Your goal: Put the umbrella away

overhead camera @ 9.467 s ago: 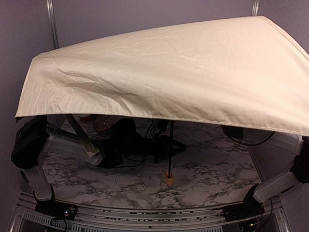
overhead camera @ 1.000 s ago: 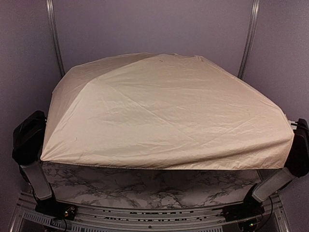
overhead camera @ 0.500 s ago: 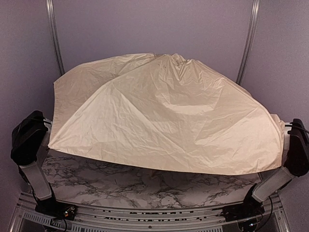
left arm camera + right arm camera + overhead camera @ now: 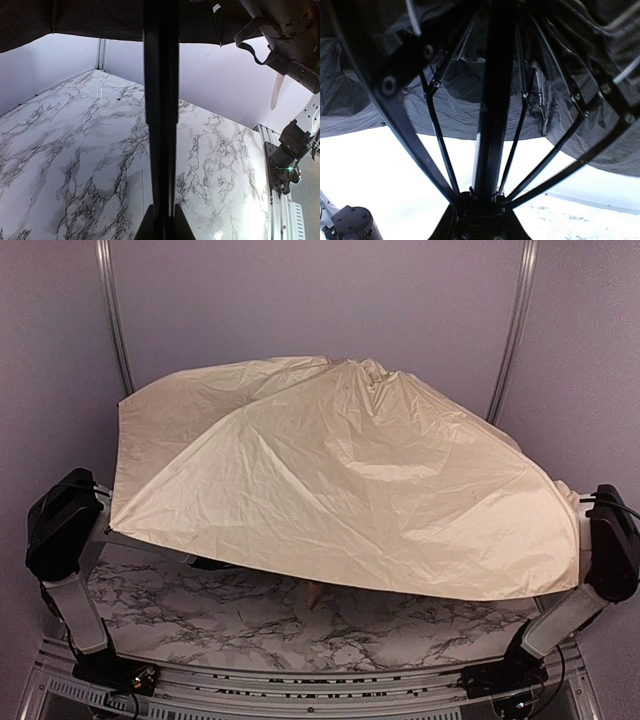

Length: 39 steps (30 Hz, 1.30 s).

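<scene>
The umbrella (image 4: 330,480) fills the top view, its cream canopy slack and puckered at the crown, hiding both grippers there. A small tan bit, perhaps the handle (image 4: 315,592), peeks out under the front hem. In the left wrist view my left gripper (image 4: 164,220) is shut on the thin black shaft (image 4: 161,100), which runs straight up to the black underside (image 4: 100,17). In the right wrist view my right gripper (image 4: 482,217) is shut on the black hub on the shaft (image 4: 492,100), where the ribs (image 4: 435,125) fan out.
The marble table (image 4: 300,630) lies beneath the canopy. Purple walls and metal uprights (image 4: 110,310) close in the back. Both arms' shoulders (image 4: 60,525) stick out beside the canopy. The right arm (image 4: 287,30) hangs above the table's right rail (image 4: 280,210).
The canopy has gone from a taut dome to a slack, creased shape, puckered at the crown. Its front hem hangs lower than some ten seconds ago, hiding more marble.
</scene>
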Tool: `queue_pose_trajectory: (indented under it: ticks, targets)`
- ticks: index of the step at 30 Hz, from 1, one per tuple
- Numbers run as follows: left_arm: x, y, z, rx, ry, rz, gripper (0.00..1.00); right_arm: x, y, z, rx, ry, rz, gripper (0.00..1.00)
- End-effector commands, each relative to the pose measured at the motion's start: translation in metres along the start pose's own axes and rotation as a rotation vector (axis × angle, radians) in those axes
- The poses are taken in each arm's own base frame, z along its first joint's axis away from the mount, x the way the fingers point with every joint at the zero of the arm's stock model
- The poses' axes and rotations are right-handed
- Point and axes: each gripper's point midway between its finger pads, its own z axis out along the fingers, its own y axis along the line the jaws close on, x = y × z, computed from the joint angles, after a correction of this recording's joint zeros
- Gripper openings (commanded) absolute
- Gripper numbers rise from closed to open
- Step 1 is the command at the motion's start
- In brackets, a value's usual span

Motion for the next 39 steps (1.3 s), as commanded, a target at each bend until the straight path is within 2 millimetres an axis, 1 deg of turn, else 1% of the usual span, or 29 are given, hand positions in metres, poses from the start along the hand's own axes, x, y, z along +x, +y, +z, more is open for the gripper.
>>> queue_pose_trajectory:
  ticks: [1,8,13,14,16,19,20,22,24,26,29,32,36,37,39]
  targets:
    - [-0.219,-0.029,-0.059,0.043,-0.703,0.168,0.0,0.175,0.008,-0.046,-0.029,0.565,0.062,0.11]
    - [-0.231,-0.039,-0.07,0.089,-0.732,0.194,0.0,0.195,-0.008,-0.063,0.047,0.62,0.012,0.13]
    - [-0.234,-0.034,-0.077,0.064,-0.744,0.196,0.0,0.204,-0.012,-0.07,0.061,0.643,0.012,0.14]
    - [-0.234,-0.034,-0.075,0.069,-0.742,0.195,0.0,0.208,0.001,-0.069,0.033,0.65,0.012,0.14]
    - [-0.232,-0.032,-0.068,0.081,-0.734,0.181,0.0,0.208,0.006,-0.067,0.019,0.645,0.009,0.14]
    - [-0.226,-0.027,-0.055,0.09,-0.715,0.16,0.0,0.208,0.008,-0.064,0.015,0.635,0.013,0.14]
    - [-0.225,-0.027,-0.054,0.097,-0.712,0.157,0.0,0.209,0.009,-0.065,0.015,0.637,0.015,0.14]
    - [-0.226,-0.025,-0.054,0.1,-0.713,0.156,0.0,0.213,0.008,-0.068,0.021,0.648,0.012,0.14]
    - [-0.227,-0.018,-0.055,0.081,-0.716,0.16,0.0,0.215,0.008,-0.071,0.025,0.658,0.013,0.15]
    - [-0.228,-0.011,-0.057,0.068,-0.717,0.167,0.0,0.212,0.007,-0.071,0.034,0.654,0.0,0.15]
    - [-0.221,-0.012,-0.053,0.077,-0.687,0.172,0.0,0.198,0.003,-0.066,0.058,0.622,-0.04,0.14]
    - [-0.204,-0.009,-0.047,0.091,-0.645,0.136,0.0,0.169,0.0,-0.051,0.065,0.566,-0.043,0.13]
    - [-0.183,-0.009,-0.041,0.1,-0.598,0.101,0.0,0.121,-0.001,-0.031,0.08,0.451,-0.055,0.1]
    - [-0.179,-0.01,-0.04,0.102,-0.587,0.096,0.0,0.105,-0.012,-0.026,0.108,0.416,-0.056,0.09]
    - [-0.165,-0.01,-0.034,0.101,-0.542,0.084,0.0,0.072,-0.019,-0.015,0.125,0.336,-0.052,0.08]
